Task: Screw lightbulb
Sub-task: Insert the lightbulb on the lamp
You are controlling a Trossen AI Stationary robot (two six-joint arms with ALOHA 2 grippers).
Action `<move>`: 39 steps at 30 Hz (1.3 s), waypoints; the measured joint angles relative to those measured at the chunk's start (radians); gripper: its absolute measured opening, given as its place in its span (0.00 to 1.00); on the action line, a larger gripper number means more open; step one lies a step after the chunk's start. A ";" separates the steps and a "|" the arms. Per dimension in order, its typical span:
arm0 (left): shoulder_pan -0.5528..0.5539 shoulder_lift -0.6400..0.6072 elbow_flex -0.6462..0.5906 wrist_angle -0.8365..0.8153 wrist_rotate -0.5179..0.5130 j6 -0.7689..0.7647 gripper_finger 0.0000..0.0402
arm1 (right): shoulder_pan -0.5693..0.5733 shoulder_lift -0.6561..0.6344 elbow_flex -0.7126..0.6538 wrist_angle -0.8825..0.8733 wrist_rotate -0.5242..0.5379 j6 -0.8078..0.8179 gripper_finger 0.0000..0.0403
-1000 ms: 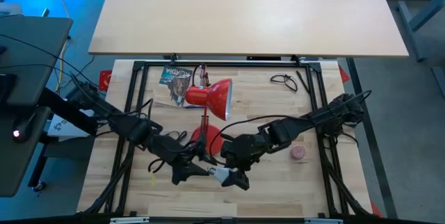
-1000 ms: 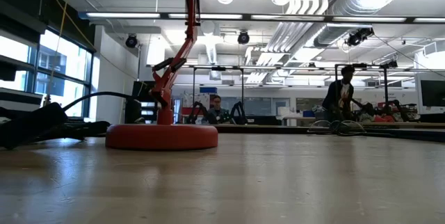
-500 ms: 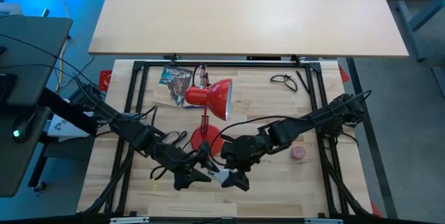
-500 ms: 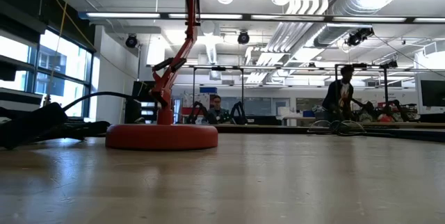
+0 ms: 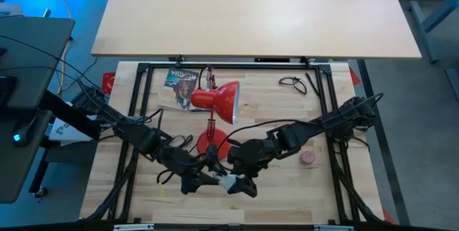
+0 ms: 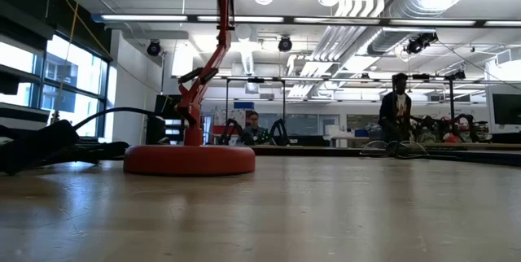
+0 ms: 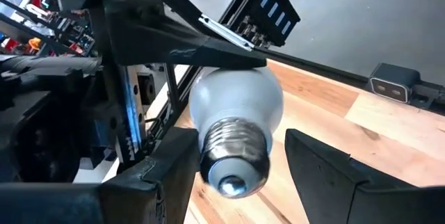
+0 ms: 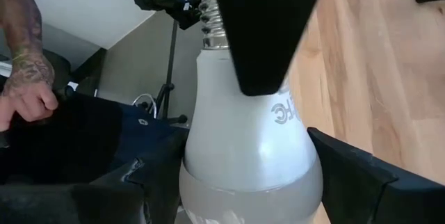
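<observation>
On the tabletop [image 5: 287, 188] we find a red lamp [image 5: 219, 103] with its shade lying toward the far side and its round base [image 6: 189, 159] standing near the middle. A printed packet [image 5: 180, 79] lies beside the shade, a pair of glasses [image 5: 292, 82] rests toward the far right, and a small pink ball [image 5: 308, 157] sits to the right, just beside the right arm. A black cable loops along the right arm to its gripper, above the wood. In the low view, only the lamp base and its stem stand on the table before the camera; two people [image 6: 396, 115] show in the room far behind.

We locate the lightbulb [image 5: 231, 182] near the front edge of the tabletop, in front of the lamp base, held above the wood between both arms. The right pincer [image 5: 244, 185] clasps the white glass body, its fingers [image 8: 271, 29] pressed against opposite sides. The left pincer [image 5: 208, 179] faces the screw base, its jaws spread apart on either side of the thread without touching it in the left wrist view.

The lightbulb is white and pear-shaped, with faint grey lettering on its side and a grey-silver threaded base [image 7: 233, 154] ending in a rounded contact tip.
</observation>
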 joint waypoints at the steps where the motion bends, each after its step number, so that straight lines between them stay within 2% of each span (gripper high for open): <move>1: 0.000 0.000 0.000 0.000 0.000 0.000 0.52 | 0.000 0.000 0.000 0.001 0.000 0.000 0.64; 8: 0.000 0.005 0.000 0.005 0.000 0.002 0.50 | 0.000 0.000 0.000 0.001 0.000 0.000 0.64; 17: -0.002 0.011 0.000 0.062 0.005 0.001 0.37 | 0.001 -0.001 0.000 0.010 -0.008 0.000 0.64; 26: -0.023 0.011 -0.001 0.071 -0.002 0.001 0.39 | 0.002 -0.001 0.000 0.022 -0.015 0.000 0.64; 32: -0.023 0.012 -0.001 0.075 0.016 -0.005 0.29 | 0.002 -0.001 0.000 0.021 -0.020 0.000 0.64; 39: -0.025 0.012 -0.001 0.077 0.017 -0.011 0.29 | 0.002 0.000 0.000 0.047 -0.024 0.030 0.64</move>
